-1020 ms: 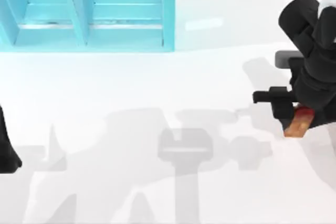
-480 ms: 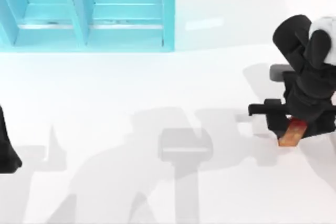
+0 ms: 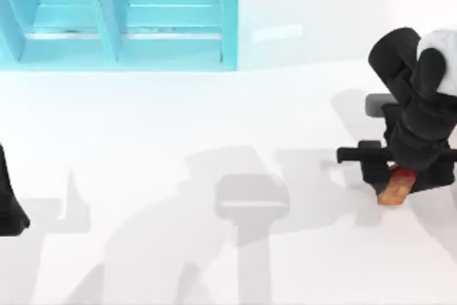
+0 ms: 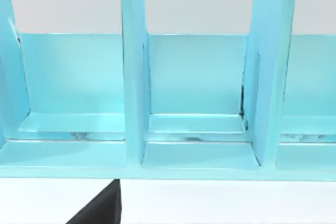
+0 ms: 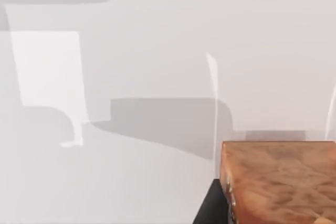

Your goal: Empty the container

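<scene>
Right gripper [image 3: 391, 180] at table's right side, low over white table [image 3: 178, 119], pinching brown-orange block [image 3: 395, 189]; block's mottled brown face fills corner of right wrist view [image 5: 281, 182]. No readable writing on block. Left arm [image 3: 8, 201] parked at left edge, finger state cannot tell. Farther back, top left: blue compartmented container [image 3: 118, 16], visible bays bare [image 4: 194, 129], no labels.
</scene>
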Motion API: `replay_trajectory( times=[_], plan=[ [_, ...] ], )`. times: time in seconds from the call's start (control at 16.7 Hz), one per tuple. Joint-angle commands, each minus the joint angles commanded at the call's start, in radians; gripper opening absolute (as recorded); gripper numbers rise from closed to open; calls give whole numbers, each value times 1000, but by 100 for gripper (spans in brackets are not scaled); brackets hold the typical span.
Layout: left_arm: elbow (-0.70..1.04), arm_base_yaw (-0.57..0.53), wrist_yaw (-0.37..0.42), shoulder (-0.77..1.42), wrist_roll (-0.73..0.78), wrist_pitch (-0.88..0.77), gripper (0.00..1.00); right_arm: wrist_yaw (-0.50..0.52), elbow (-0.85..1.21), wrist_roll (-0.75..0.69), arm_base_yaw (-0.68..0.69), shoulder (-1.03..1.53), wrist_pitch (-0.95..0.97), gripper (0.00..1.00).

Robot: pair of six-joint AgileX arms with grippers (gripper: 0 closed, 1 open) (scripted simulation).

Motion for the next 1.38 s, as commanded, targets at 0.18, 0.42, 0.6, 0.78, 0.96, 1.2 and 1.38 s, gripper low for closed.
replay_trajectory(
  times=[0.18,0.42,0.6,0.78,0.96,1.2,1.38],
  plan=[
    [0,0,0,0,0,0,100,0,0,0,0,0,0,45],
    [0,0,0,0,0,0,100,0,0,0,0,0,0,75],
    [0,0,0,0,0,0,100,0,0,0,0,0,0,98],
    [0,0,0,0,0,0,100,0,0,0,0,0,0,100],
    [0,0,0,0,0,0,100,0,0,0,0,0,0,100],
    [0,0,0,0,0,0,100,0,3,0,-1,-2,-3,100],
    [0,0,0,0,0,0,100,-1,48,0,-1,-21,-63,100]
  ],
)
